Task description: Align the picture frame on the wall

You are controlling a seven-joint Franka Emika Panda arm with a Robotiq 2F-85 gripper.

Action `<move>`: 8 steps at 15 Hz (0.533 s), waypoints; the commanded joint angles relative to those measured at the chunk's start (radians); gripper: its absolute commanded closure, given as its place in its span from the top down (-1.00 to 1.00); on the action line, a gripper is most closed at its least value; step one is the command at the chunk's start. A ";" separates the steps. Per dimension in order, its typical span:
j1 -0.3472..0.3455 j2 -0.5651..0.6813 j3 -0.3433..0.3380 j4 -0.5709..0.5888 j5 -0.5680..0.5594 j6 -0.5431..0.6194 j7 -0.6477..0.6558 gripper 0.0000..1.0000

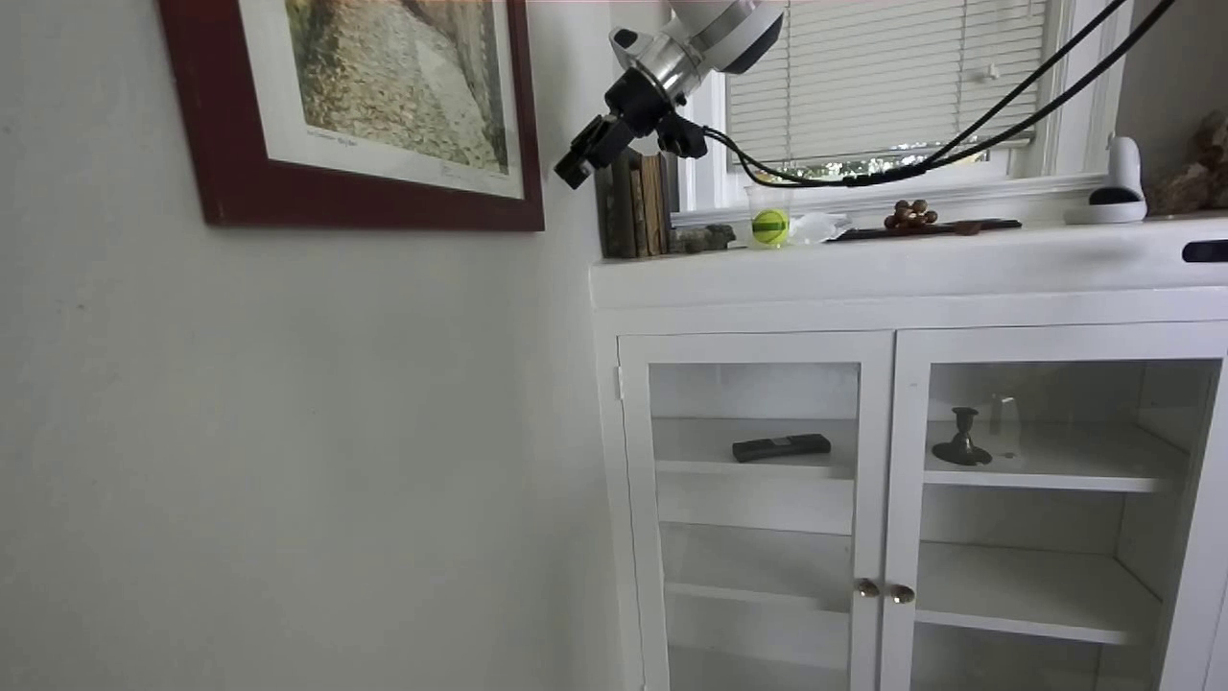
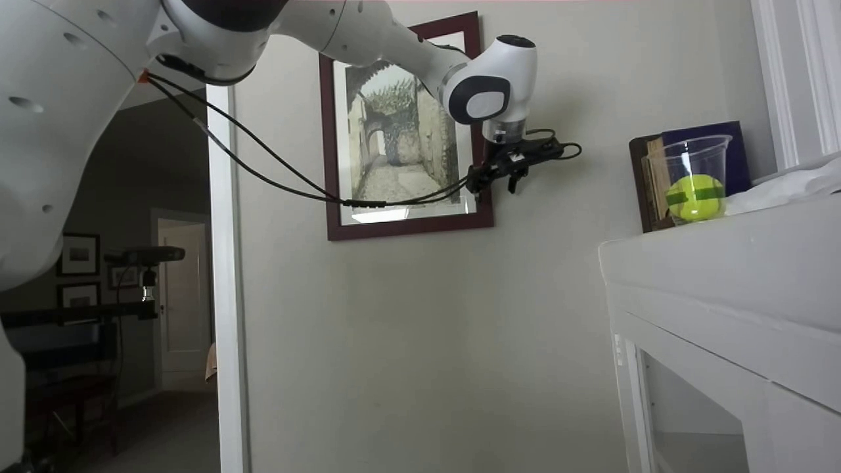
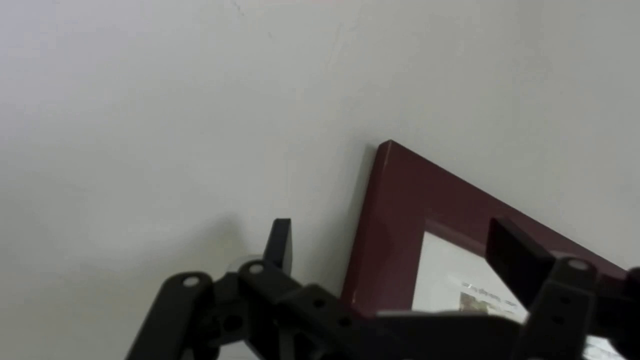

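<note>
Wrist view: picture frame (image 3: 397,215) edges lower right, wall (image 3: 175,125) upper left; gripper (image 3: 391,220) spread wide, empty. In an exterior view, arm (image 2: 355,33) reaches from upper left, end bent down.

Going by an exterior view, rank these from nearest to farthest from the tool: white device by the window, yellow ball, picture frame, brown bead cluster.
1. Picture frame, on the wall at the view's left.
2. Yellow ball, toward the left end of the ledge.
3. Brown bead cluster, farther right.
4. White device, rightmost of these four.
</note>
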 commanded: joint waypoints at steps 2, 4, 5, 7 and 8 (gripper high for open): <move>-0.003 -0.121 -0.023 -0.075 -0.042 -0.142 0.140 1.00; 0.006 -0.186 -0.042 -0.112 -0.054 -0.166 0.203 1.00; 0.008 -0.215 -0.051 -0.126 -0.064 -0.175 0.232 1.00; 0.008 -0.277 -0.061 -0.155 -0.079 -0.220 0.289 1.00; 0.008 -0.305 -0.067 -0.163 -0.091 -0.278 0.333 1.00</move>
